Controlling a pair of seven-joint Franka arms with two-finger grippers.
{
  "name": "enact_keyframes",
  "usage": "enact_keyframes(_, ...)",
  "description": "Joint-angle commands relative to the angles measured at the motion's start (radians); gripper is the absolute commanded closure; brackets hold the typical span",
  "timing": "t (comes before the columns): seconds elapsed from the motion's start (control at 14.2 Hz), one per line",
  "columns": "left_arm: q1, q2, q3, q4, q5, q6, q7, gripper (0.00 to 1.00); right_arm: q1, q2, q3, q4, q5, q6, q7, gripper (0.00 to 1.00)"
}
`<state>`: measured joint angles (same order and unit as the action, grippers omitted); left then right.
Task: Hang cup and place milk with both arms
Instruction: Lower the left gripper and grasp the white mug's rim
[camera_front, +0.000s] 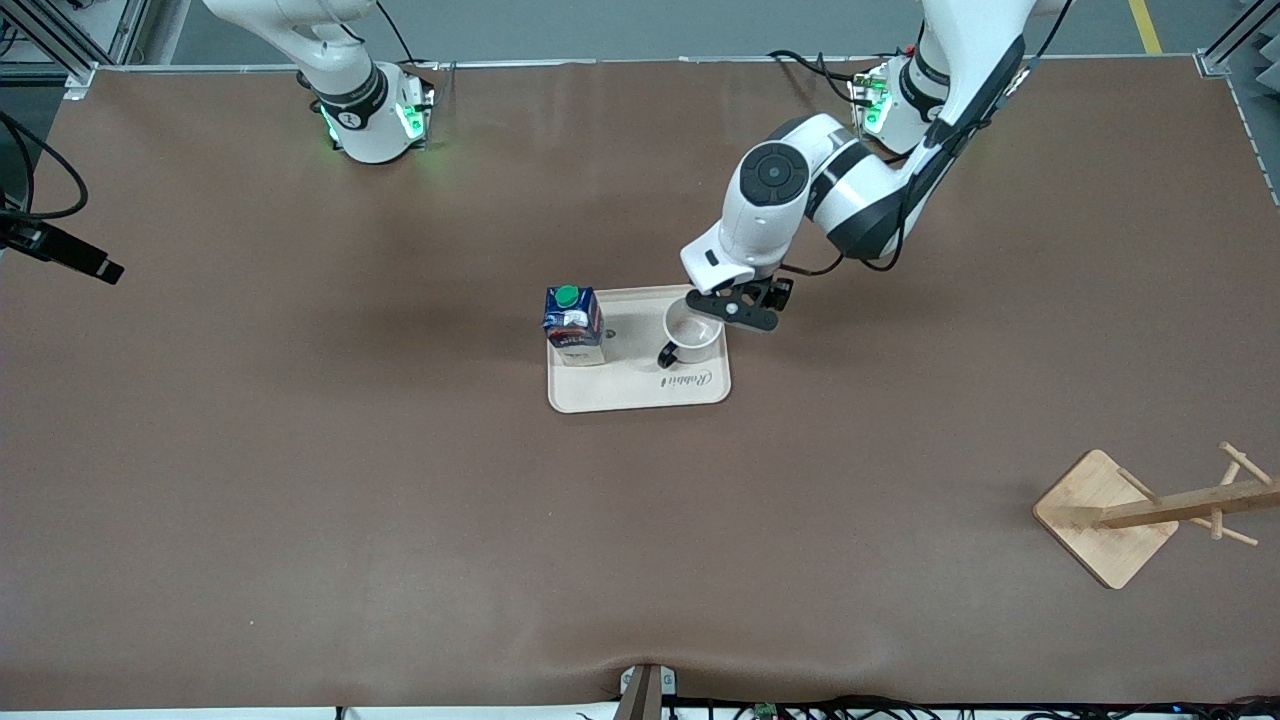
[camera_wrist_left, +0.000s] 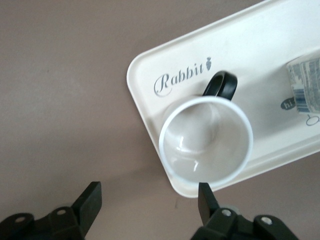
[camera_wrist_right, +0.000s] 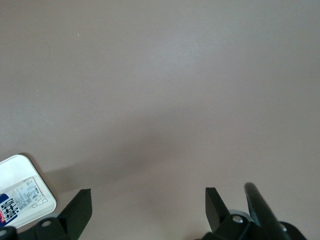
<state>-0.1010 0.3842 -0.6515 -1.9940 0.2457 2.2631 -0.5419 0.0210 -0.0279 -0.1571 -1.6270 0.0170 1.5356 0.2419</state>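
The cup (camera_front: 693, 331) was a glossy white round mug with a black loop handle, standing upright on a smooth cream tray (camera_front: 640, 390) with rounded corners and the script word "Rabbit" printed on it. The left gripper (camera_front: 741, 309) hung just over the tray's edge at the cup's rim, its matte black fingers (camera_wrist_left: 206, 199) spread wide with nothing between them; in the left wrist view the cup's open mouth lay just ahead of them, handle pointing away from the gripper. The milk (camera_front: 573, 323), a boxy dark-blue carton with a round green cap and a red and white label, stood upright on the same tray, past the cup from the left gripper. The right gripper (camera_wrist_right: 148, 206) waited over bare brown matte tabletop (camera_front: 300, 450), fingers spread, a tray corner and the carton's label showing at the edge of its wrist view. A pale wooden rack (camera_front: 1150, 512) with pegs on a square base stood well apart from both.
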Motion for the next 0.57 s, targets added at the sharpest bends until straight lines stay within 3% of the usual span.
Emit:
enact_keyframes(0.0,0.001,0.090,-0.005,0.041,0.067,0.042,-0.003,0.18,-0.006,0.005,0.007,0.019,-0.015,-0.020,-0.065,0.00)
enact_keyframes(0.28,0.000,0.131,0.000,0.041,0.081,0.111,-0.003,0.24,-0.009,0.006,0.007,0.021,-0.014,-0.020,-0.101,0.00)
enact_keyframes(0.49,-0.002,0.146,0.001,0.043,0.089,0.113,-0.004,0.43,-0.015,0.013,0.007,0.039,-0.014,-0.020,-0.099,0.00)
